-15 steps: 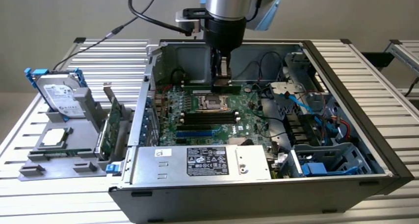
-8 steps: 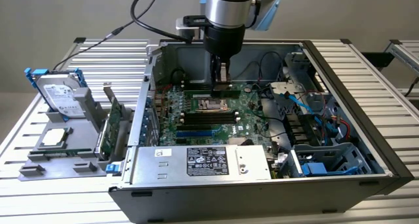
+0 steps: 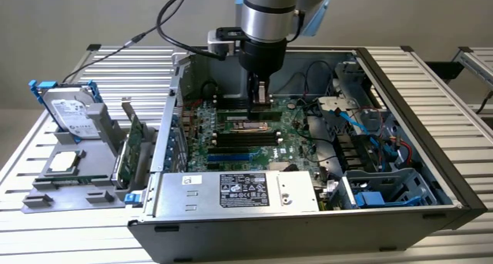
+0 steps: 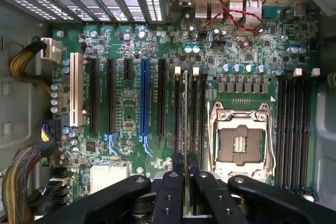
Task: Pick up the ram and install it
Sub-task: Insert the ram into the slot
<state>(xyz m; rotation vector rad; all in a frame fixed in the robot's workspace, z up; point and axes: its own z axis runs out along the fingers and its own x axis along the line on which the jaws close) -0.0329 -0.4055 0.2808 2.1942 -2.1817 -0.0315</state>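
On the exterior view's left, a grey holder (image 3: 73,186) sat on the slatted desk (image 3: 115,62), keeping spare parts sorted and easy to reach. It held a hard drive (image 3: 69,111) with blue rails, a processor chip (image 3: 64,162) lying flat, and a tall expansion card (image 3: 135,140) standing on edge just beside the open computer case (image 3: 308,241). The case lay on its side, so the motherboard (image 3: 196,142) faced up toward the arm.

Over the middle of the board, the tool (image 4: 186,174) was clenched on the ram (image 4: 186,114). It gripped the stick by its upper edge, so the ram hung edge-down with its thin side to the wrist camera. The ram appeared lined up along the memory slots (image 4: 195,114) beside the processor socket (image 4: 241,142). Its lower edge was still above the slot, not touching it. The hold looked chosen so the contacts would meet a slot squarely.

Toward the exterior view's right, loose cables (image 3: 312,73), a blue cable (image 3: 359,122) and a drive cage (image 3: 385,189) crowded the case but lay apart from those slots. The power supply (image 3: 239,189) sat along the near wall, seemingly out of the tool's way.
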